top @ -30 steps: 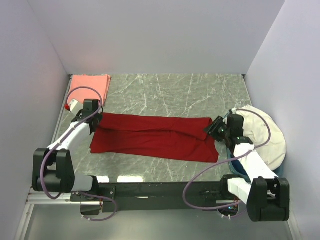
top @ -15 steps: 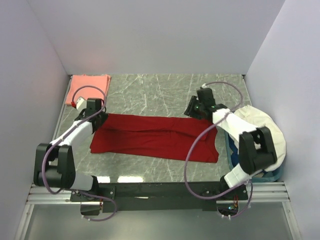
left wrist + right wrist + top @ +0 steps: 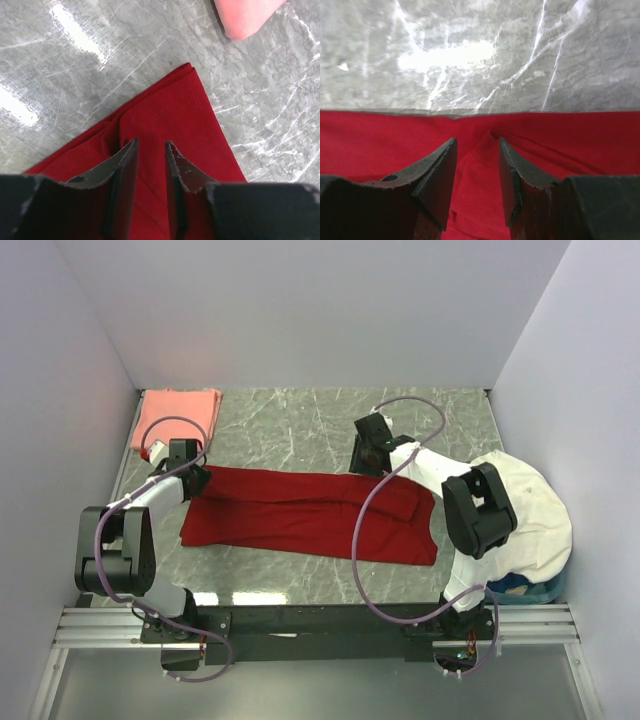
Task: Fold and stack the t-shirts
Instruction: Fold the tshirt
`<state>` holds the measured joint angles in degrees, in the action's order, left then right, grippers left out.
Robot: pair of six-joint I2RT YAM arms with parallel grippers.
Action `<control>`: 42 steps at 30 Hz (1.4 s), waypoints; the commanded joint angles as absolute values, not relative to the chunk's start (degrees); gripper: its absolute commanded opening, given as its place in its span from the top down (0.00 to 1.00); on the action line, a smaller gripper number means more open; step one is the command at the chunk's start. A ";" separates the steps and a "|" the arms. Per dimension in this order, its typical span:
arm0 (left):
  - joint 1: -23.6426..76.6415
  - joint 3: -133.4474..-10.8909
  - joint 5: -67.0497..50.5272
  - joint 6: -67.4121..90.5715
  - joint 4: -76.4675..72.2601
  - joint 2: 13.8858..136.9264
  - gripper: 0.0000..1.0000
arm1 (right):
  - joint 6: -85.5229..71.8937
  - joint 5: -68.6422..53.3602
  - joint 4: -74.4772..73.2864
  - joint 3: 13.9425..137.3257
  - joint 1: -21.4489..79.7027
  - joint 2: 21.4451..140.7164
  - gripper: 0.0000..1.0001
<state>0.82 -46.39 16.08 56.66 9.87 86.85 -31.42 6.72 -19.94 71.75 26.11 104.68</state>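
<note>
The deep red t-shirt (image 3: 300, 515) lies folded into a long strip across the middle of the table. The salmon-pink t-shirt (image 3: 178, 415) lies folded at the back left corner. My left gripper (image 3: 193, 483) hovers over the red shirt's far left corner (image 3: 187, 70). Its jaws stand narrowly apart, and flat red cloth shows in the gap of this gripper (image 3: 151, 145). My right gripper (image 3: 362, 462) is over the shirt's far edge, right of its middle. In the right wrist view that gripper (image 3: 477, 141) is partly open above the red cloth (image 3: 380, 145), by a small pucker (image 3: 493, 134).
A bulky white cloth bundle (image 3: 525, 510) sits on a blue basket (image 3: 525, 586) at the right side, under the right arm's elbow. White walls close the table on three sides. Bare marble (image 3: 290, 425) shows behind the red shirt.
My right arm has swung from the red shirt's right end back and leftward to its far edge. My left gripper edged toward the far left corner and its jaws narrowed a little.
</note>
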 commanded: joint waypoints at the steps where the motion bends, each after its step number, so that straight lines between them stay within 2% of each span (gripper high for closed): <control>1: 0.44 -45.79 15.56 55.72 7.74 86.84 0.67 | -30.76 10.89 -21.97 74.53 27.24 106.52 0.54; 7: 0.26 -45.09 15.29 55.63 7.29 87.36 0.68 | -31.03 11.86 -22.59 74.97 27.69 108.02 0.55; 10: 0.18 -44.83 15.21 55.55 7.29 87.01 0.68 | -31.29 12.13 -22.59 74.27 28.04 107.76 0.59; 13: 0.18 -44.74 15.29 55.46 7.47 86.49 0.68 | -31.64 12.22 -22.15 73.13 28.39 106.79 0.73; 14: 0.18 -44.91 15.29 55.37 7.56 86.31 0.68 | -31.81 12.22 -22.24 72.86 28.39 106.44 0.83; 17: 0.18 -44.91 15.47 55.11 7.82 85.70 0.68 | -32.34 12.22 -22.06 71.28 28.74 104.60 0.98; 18: 0.18 -44.91 15.47 55.11 8.00 85.26 0.68 | -32.43 12.22 -21.80 70.50 28.74 103.37 1.00; 31: 0.18 -45.00 16.35 55.55 9.23 81.22 0.69 | -38.14 14.41 -20.13 61.97 34.80 92.11 1.00; 42: 1.40 -44.56 9.67 54.41 8.44 76.56 0.67 | -46.40 18.28 -12.58 51.42 41.48 84.73 1.00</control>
